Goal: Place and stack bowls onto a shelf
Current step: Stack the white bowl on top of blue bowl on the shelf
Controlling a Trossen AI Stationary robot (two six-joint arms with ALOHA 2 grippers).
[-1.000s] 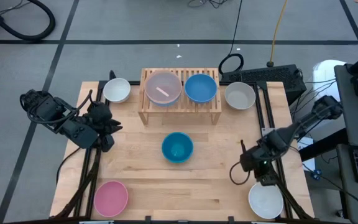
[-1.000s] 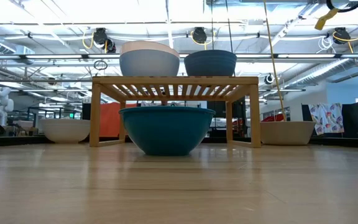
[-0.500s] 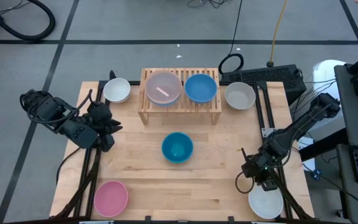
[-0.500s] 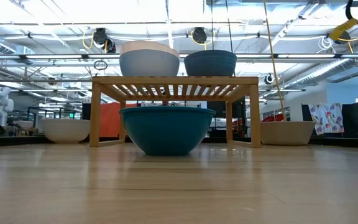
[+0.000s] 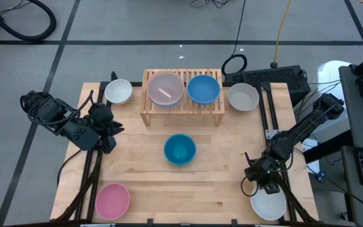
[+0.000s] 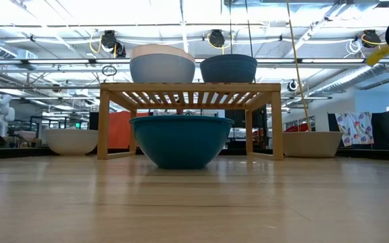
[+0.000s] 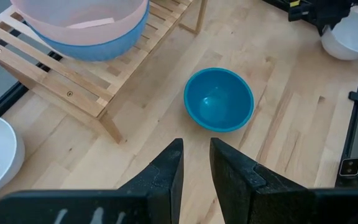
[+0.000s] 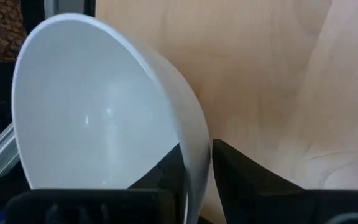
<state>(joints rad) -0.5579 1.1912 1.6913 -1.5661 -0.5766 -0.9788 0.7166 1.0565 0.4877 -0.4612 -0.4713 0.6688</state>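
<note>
High view: the right pincer (image 5: 259, 181) has moved down to the white bowl (image 5: 269, 204) at the tabletop's near right corner, fingers straddling its rim, ready to grab it.

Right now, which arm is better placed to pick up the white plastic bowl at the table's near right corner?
Right. Its tool is already at the white plastic bowl, fingers straddling the rim; the left tool waits at the table's far side.
</note>
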